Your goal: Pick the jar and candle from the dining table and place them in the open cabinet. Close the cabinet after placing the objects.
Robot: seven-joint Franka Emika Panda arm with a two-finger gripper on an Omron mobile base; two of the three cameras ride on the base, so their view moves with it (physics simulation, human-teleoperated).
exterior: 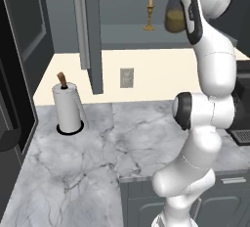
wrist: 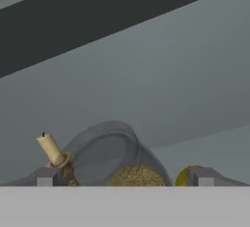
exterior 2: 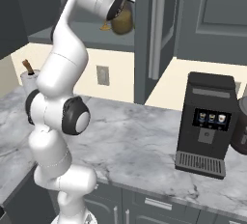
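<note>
The jar [exterior: 174, 19], clear glass with olive-brown filling, stands on the shelf of the open cabinet [exterior: 127, 33], partly behind my arm. Left of it on the same shelf stands the candle [exterior: 150, 11] in its brass holder. In the hand view the jar [wrist: 117, 157] lies between my spread fingertips [wrist: 46, 177], with the candle [wrist: 50, 148] at the left. My gripper [wrist: 124, 178] is open, with a gap between each fingertip and the glass. From the right base view the jar [exterior 2: 123, 22] shows just under my hand. The dining table is out of view.
A cabinet door [exterior: 90, 30] hangs open left of the shelf, and another door [exterior 2: 152, 30] stands at its right. On the marble counter [exterior: 97, 147] below are a paper towel roll [exterior: 67, 107] and a black coffee machine [exterior 2: 207, 121].
</note>
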